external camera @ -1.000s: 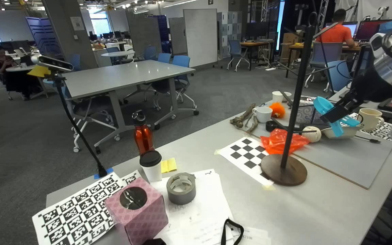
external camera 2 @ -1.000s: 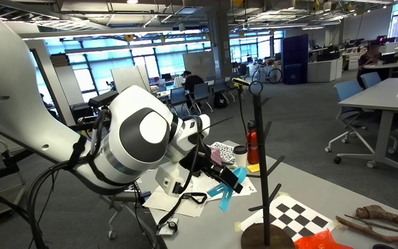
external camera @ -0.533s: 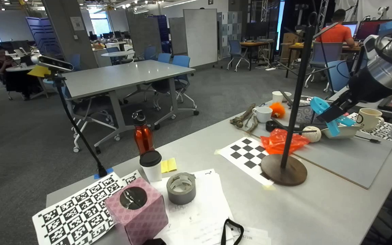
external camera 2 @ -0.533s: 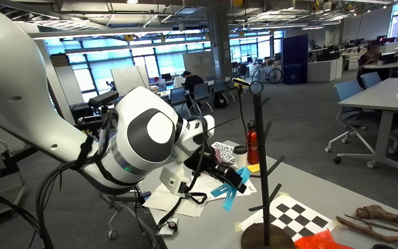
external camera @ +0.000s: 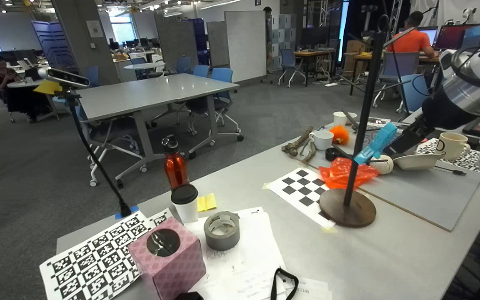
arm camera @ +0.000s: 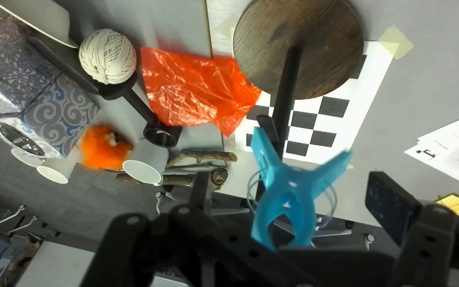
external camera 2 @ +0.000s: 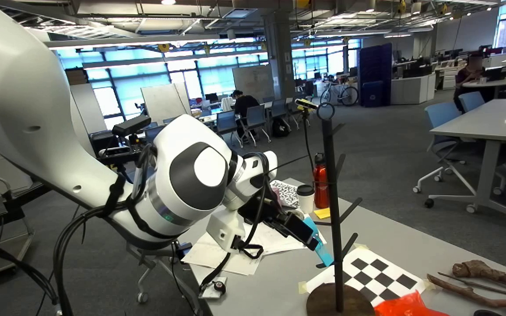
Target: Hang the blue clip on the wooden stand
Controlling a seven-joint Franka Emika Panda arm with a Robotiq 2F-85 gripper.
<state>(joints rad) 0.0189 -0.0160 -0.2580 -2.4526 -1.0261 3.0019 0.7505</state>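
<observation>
My pincer (arm camera: 293, 189) spread wide, pads (arm camera: 389, 203) well apart. Light-blue forked plastic clip (arm camera: 289, 179) between them in wrist view, touching neither, forked end toward tall dark pegged stand (external camera: 362, 125). Clip tilted, one end reaching stand in both exterior views; whether it hangs there, I cannot tell. Round brown wooden base (external camera: 348, 216) on grey desk (external camera: 390, 258), crumpled orange-red plastic film (arm camera: 193, 87) just beside.

In an exterior view, gray surface (external camera: 361, 262) carries wooden stand (external camera: 362, 125) and checkerboard sheet (external camera: 303, 189) right of center, marker sheet (external camera: 100, 256) lower left.
</observation>
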